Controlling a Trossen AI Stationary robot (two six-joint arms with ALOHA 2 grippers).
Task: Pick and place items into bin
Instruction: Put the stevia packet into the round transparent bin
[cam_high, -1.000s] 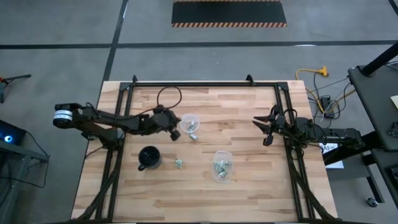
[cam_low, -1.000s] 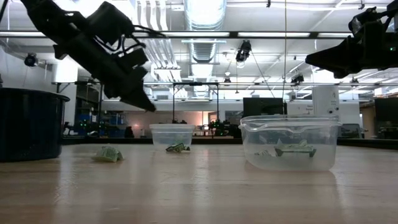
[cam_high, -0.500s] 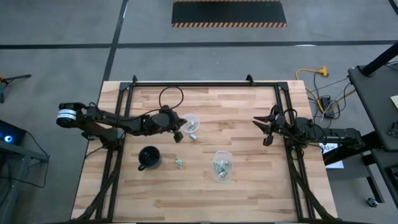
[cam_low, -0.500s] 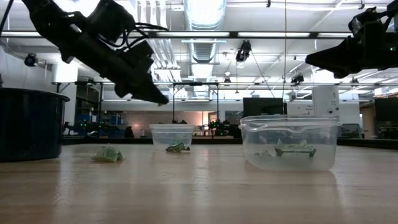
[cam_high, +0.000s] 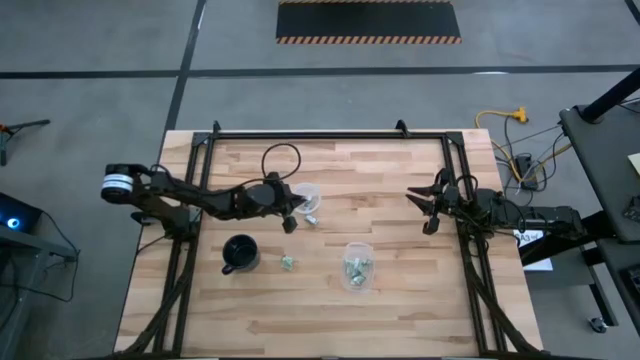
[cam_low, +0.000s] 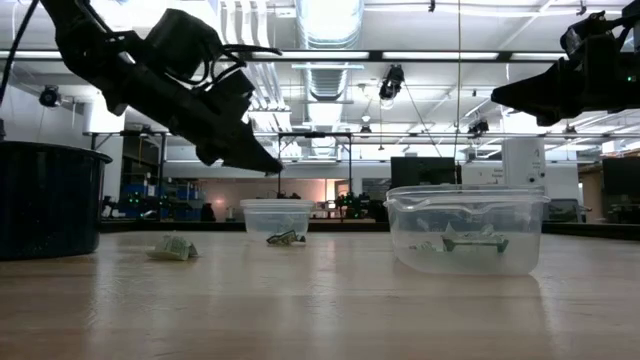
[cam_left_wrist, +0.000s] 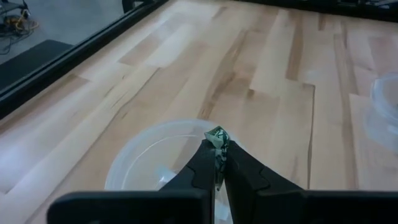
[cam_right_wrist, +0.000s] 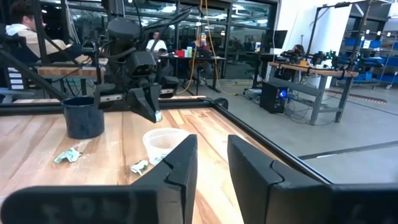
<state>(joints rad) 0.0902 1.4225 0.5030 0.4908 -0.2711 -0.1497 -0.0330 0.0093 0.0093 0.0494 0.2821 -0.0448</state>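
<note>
Left gripper carrying a green piece over a small clear tub

Folded green piece (cam_left_wrist: 218, 137) is pinched between the left gripper (cam_left_wrist: 217, 163) fingertips, above the round tub (cam_high: 307, 196) at frame centre in the high view. Step looks like transport to a bin; next move probably calls for lowering and releasing. Right gripper (cam_high: 428, 206) waits at right, fingers apart, empty. Another piece (cam_high: 287, 263) lies beside the black mug (cam_high: 240, 254).

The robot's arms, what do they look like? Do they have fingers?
Both arms are dark, thin and jointed. The left arm has a white ring at its base and a black cable that loops over the table. Each arm ends in a gripper with two flat, dark, pointed fingers: the left gripper and the right gripper. No markings can be made out on them.
</note>
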